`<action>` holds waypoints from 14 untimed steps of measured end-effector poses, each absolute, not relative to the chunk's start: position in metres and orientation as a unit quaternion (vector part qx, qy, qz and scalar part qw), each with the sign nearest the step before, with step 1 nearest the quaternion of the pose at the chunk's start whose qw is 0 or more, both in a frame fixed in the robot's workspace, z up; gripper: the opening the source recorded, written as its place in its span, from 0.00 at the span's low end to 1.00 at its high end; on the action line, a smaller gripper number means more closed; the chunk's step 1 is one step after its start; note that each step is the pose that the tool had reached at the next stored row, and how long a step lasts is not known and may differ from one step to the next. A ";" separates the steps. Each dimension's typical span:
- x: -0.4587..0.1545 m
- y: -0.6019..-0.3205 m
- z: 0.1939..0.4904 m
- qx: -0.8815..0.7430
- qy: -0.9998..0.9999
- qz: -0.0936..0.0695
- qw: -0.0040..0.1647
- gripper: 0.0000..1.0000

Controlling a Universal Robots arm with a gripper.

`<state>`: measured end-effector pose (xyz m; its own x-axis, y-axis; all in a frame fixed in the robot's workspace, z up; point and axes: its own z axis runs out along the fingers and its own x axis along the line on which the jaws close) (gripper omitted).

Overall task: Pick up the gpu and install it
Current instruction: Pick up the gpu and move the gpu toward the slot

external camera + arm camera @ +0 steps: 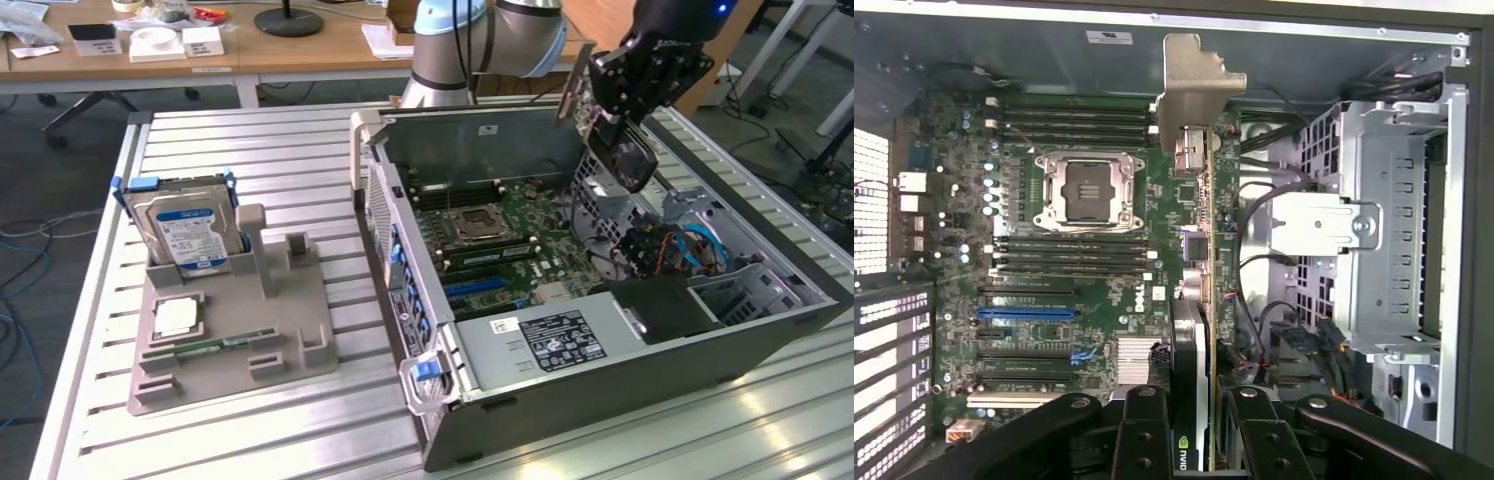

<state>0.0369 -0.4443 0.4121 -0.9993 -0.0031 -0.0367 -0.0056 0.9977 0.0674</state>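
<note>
One bench: slatted metal, everything is carried on it.
case: laid on its side and opened, so slots are reached from above.
motherboard: slots exposed; cables crowded at its three o'clock.
hard drive: parked at the case's nine o'clock, clear.
gpu: held edge-down over the case, at one o'clock.
end effector: half closed, clamped on the gpu.
</note>
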 end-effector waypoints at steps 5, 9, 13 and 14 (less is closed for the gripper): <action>0.050 -0.444 0.412 -0.002 0.999 0.034 0.018 0.27; 0.056 -0.444 0.412 -0.002 0.999 0.034 0.018 0.27; 0.056 -0.444 0.412 -0.002 0.999 0.034 0.018 0.27; 0.056 -0.444 0.412 -0.002 0.999 0.034 0.018 0.27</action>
